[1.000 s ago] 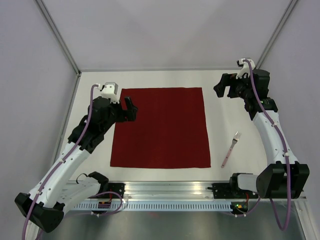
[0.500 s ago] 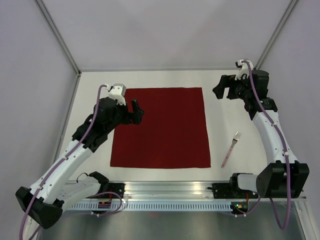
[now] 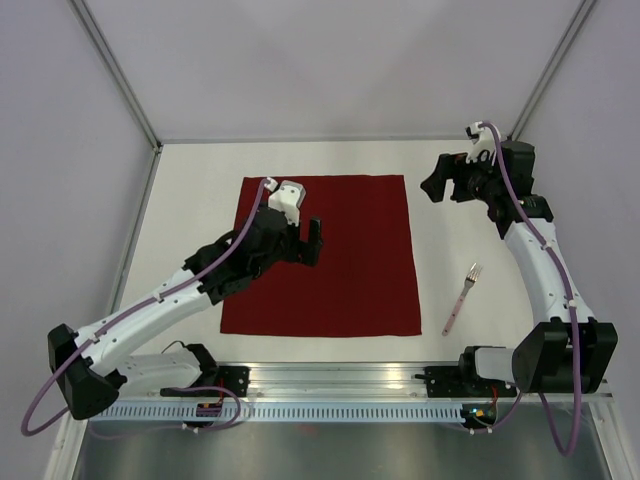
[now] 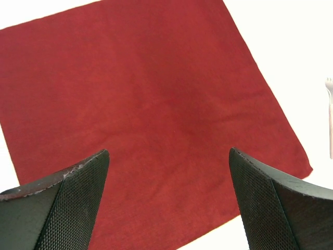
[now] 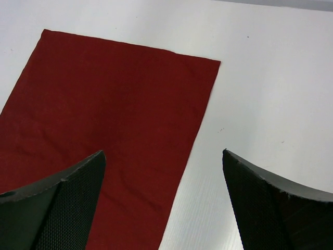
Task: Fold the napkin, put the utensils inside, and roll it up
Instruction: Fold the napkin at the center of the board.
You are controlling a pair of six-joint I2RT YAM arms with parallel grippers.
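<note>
At the table's [image 3: 190, 190] centre the napkin [image 3: 350, 270] lies flat, soft and limp, best pinched at a corner, with the light, probably slippery fork [image 3: 462, 298] at its 3 o'clock, while the left gripper [image 3: 305, 243] above it and the right gripper [image 3: 445, 183] at 1 o'clock gape wide, empty.

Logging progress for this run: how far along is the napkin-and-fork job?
Done: nothing yet; the napkin lies flat, unfolded, and the fork lies to its right, apart. In hand: the left gripper hangs open over the napkin, the right gripper open off its far right corner. Left: folding, placing the fork, rolling.
</note>
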